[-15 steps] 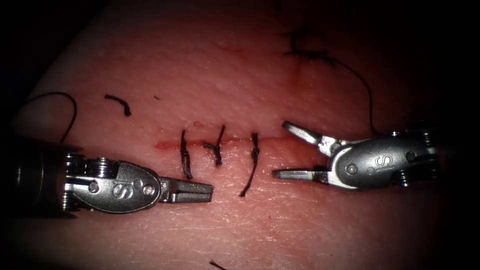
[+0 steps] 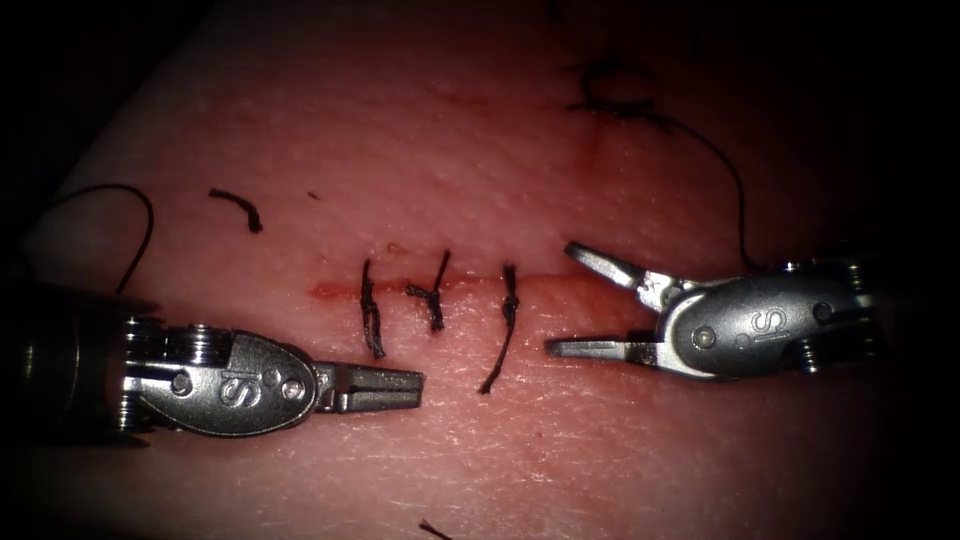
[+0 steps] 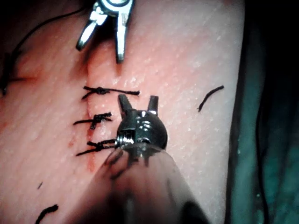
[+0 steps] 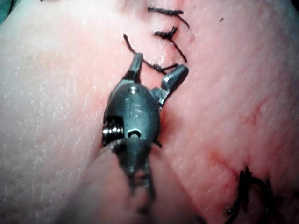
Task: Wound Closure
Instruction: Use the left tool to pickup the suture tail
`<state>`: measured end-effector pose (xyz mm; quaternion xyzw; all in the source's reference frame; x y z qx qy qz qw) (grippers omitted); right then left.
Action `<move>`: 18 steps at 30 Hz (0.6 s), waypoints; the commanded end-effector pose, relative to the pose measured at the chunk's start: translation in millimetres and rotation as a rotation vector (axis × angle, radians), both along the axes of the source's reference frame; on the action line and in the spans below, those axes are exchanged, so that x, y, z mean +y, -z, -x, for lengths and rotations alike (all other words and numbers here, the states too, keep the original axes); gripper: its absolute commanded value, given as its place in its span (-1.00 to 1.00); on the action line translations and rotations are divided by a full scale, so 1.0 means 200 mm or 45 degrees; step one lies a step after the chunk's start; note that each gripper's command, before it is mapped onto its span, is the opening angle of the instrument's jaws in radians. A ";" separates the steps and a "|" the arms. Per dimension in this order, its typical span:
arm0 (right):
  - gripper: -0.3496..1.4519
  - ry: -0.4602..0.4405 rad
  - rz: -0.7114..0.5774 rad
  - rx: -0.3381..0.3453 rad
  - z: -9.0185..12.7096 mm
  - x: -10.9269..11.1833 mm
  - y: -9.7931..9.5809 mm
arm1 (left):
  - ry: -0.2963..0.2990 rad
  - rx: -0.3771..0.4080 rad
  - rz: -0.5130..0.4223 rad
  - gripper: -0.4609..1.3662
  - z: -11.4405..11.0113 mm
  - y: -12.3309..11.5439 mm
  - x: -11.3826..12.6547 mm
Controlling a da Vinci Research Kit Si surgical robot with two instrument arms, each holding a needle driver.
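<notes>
1. Left hand (image 2: 405, 388): released, jaws slightly apart in the left wrist view (image 3: 138, 101), grasping nothing. Positioned low over the tissue (image 2: 480, 150), toward the left end of the cut (image 2: 550, 277), just beside the leftmost stitch (image 2: 371, 320).
2. Right hand (image 2: 560, 298): released, jaws spread wide, grasping nothing. Positioned at the right end of the cut, one jaw on each side of the cut line, tips pointing at the rightmost stitch (image 2: 505, 325). Same spread jaws confirmed in the right wrist view (image 4: 160, 63) and the left wrist view (image 3: 100, 52).
3. Three stitches across the cut, including the middle stitch (image 2: 432, 300), each with short dark tails lying on the tissue.
4. Red fluid (image 2: 325, 292) along the cut line, thickest at the left end.
5. Long thread (image 2: 735, 190) curving from a dark tangle at upper right down behind the right hand. Contact with the hand: cannot tell.
6. Loose cut end of thread (image 2: 240, 205) on the tissue, well apart from both hands.
7. Thin thread loop (image 2: 140, 215) at the far left, above the left shaft.
</notes>
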<state>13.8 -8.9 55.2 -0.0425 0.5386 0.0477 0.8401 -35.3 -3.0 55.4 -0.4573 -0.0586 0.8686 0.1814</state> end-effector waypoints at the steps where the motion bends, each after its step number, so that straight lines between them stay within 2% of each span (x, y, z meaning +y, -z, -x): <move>1: 0.65 0.010 -0.004 0.000 0.000 0.000 0.000 | 0.021 0.000 -0.027 0.16 0.001 -0.001 0.000; 5: 0.65 0.010 -0.005 0.000 0.001 0.000 0.000 | 0.044 0.002 -0.051 0.26 0.005 -0.001 0.000; 14: 0.64 0.011 -0.005 0.001 0.002 0.001 0.000 | 0.070 0.008 -0.053 0.11 0.014 -0.006 -0.002; 18: 0.64 0.012 -0.005 0.001 0.003 0.000 -0.001 | 0.071 0.004 -0.035 0.20 0.015 -0.011 -0.002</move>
